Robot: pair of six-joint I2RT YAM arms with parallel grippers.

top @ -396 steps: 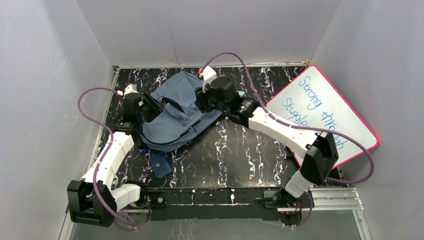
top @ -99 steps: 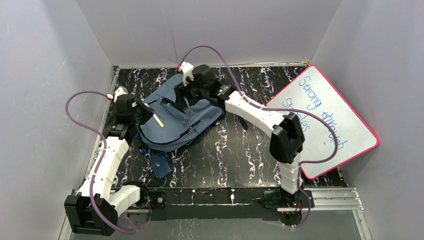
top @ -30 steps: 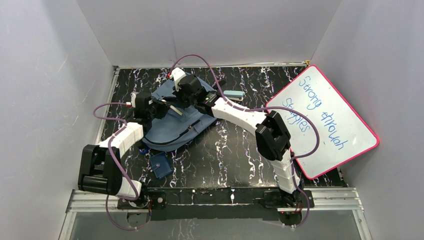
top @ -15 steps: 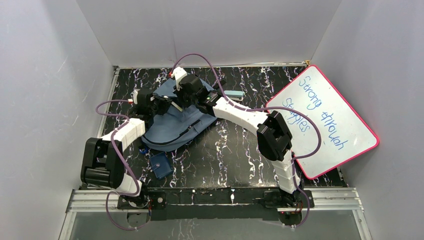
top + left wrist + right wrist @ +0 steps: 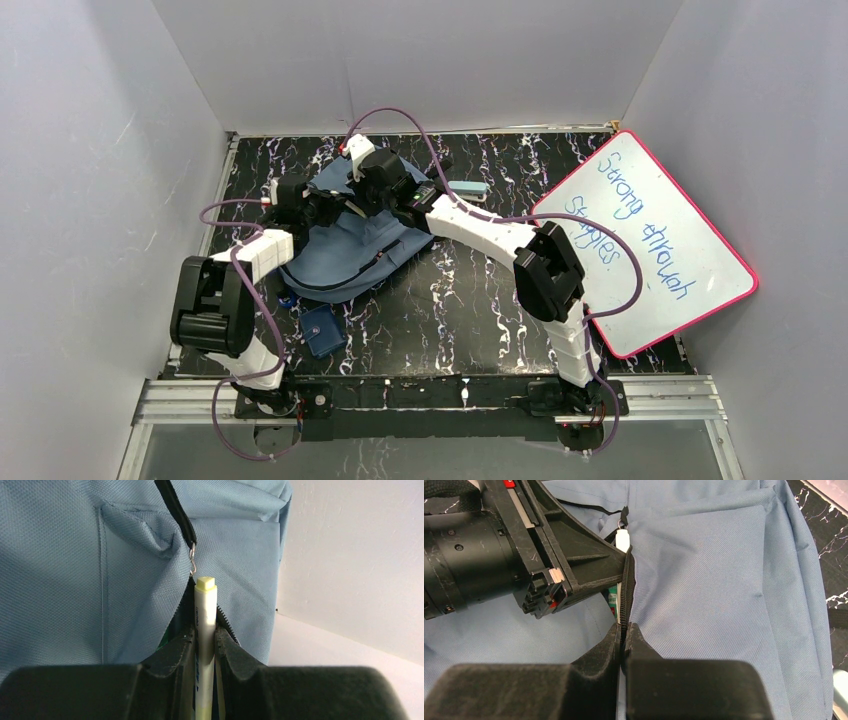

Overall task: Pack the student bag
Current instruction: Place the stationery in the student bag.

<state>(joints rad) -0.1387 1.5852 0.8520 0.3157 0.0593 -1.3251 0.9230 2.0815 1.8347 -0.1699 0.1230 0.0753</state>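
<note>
The slate-blue student bag (image 5: 345,255) lies at the table's back left. My left gripper (image 5: 205,636) is shut on a white highlighter pen (image 5: 205,615) with a pale yellow end. The pen points into the bag's (image 5: 125,570) zip opening, just under the metal zip pull (image 5: 192,565). My right gripper (image 5: 625,630) is shut on the black zipper edge (image 5: 626,590) of the bag (image 5: 714,580) and holds the opening up. Its view shows the left fingers (image 5: 589,565) and the pen's tip (image 5: 622,537) at the slit. Both grippers (image 5: 345,205) meet over the bag's top.
A pink-rimmed whiteboard (image 5: 650,240) with blue writing leans at the right. A small dark-blue pouch (image 5: 322,331) lies on the black marbled table (image 5: 470,300) in front of the bag. A pale teal object (image 5: 467,189) lies behind the right forearm. Grey walls close in on three sides.
My left gripper has moved slightly right and farther in toward the bag's opening with the pen, its elbow folding back toward the base. The right arm has moved left and down.
</note>
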